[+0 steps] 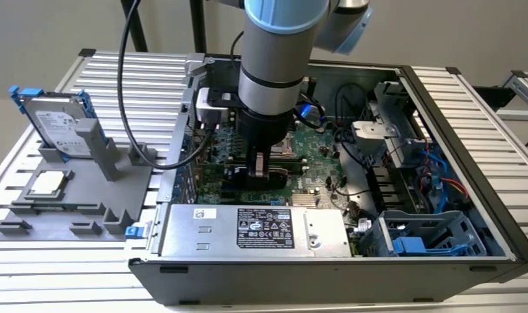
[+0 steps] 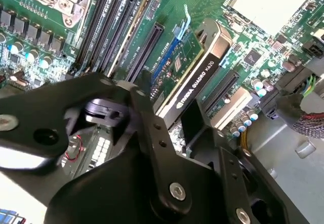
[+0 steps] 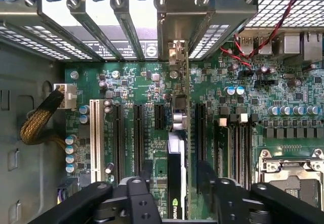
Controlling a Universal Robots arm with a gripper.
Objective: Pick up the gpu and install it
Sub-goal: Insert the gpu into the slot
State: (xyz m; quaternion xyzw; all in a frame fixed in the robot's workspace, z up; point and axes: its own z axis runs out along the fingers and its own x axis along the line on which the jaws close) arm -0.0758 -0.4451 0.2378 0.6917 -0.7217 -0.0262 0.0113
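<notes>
**Card over its slot, and not much room for error**

My jaws [image 3: 174, 196] are open around the gpu [image 3: 175, 178], one finger on each side, and it stands on edge inside the open computer case [image 1: 472, 163]. In the first wrist view its bracket end lines up with the open bay at the rear bracket row [image 3: 174, 29], and its lower edge sits along a slot on the motherboard [image 3: 136, 82]. I cannot tell whether the edge is fully seated.

My worries: if the card is tilted or off the slot line, pressing could jam the connector or bend the bracket against the neighbouring covers. In the second wrist view the memory slots [image 2: 109, 26] stand just beside it, so sideways drift could knock them.
</notes>
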